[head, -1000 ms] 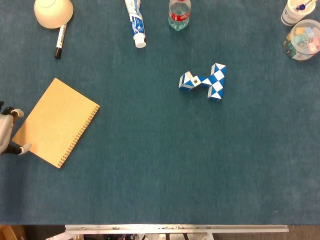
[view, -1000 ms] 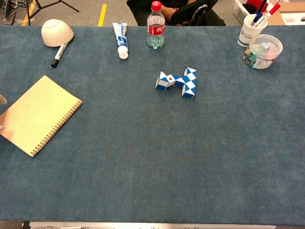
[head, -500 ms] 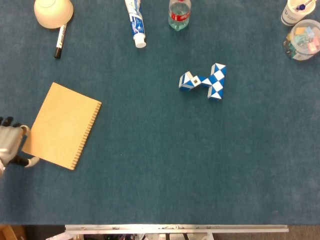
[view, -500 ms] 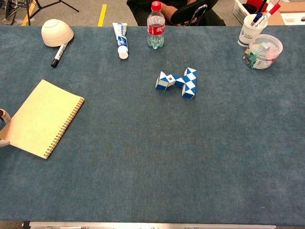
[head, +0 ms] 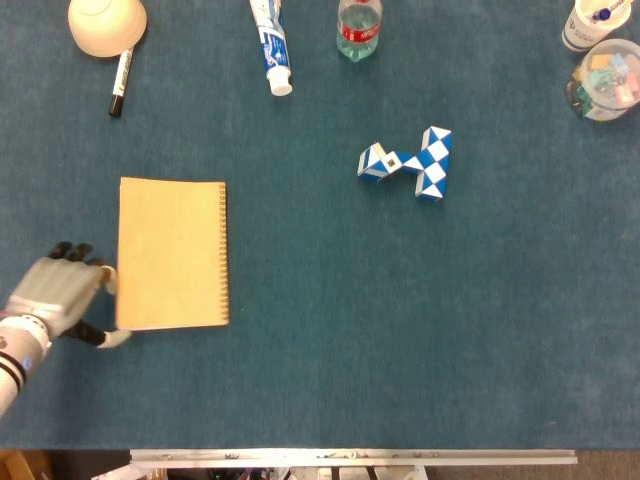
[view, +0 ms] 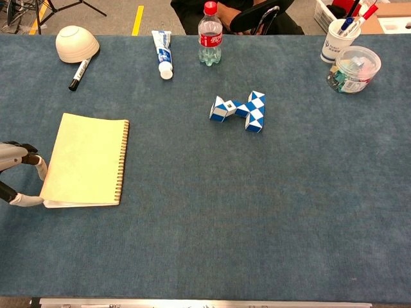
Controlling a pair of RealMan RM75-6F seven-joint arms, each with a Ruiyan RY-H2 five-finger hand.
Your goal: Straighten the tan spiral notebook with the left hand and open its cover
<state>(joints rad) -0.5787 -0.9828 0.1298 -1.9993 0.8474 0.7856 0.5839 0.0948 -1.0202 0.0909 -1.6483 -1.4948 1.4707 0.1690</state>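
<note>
Left hand (head: 55,300): silver-grey metallic back shell, black finger segments, off-white rounded fingertips (view: 26,200), joined to a white wrist section bearing a dark band.

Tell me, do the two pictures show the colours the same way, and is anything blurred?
Head view: the tan spiral notebook looks orange-brown on a deep teal table cloth, everything sharp. Chest view: the same notebook looks pale yellow, the cloth greyer blue, the light flat with only faint shadows; the left hand at the frame edge is cut off, not blurred.
</note>
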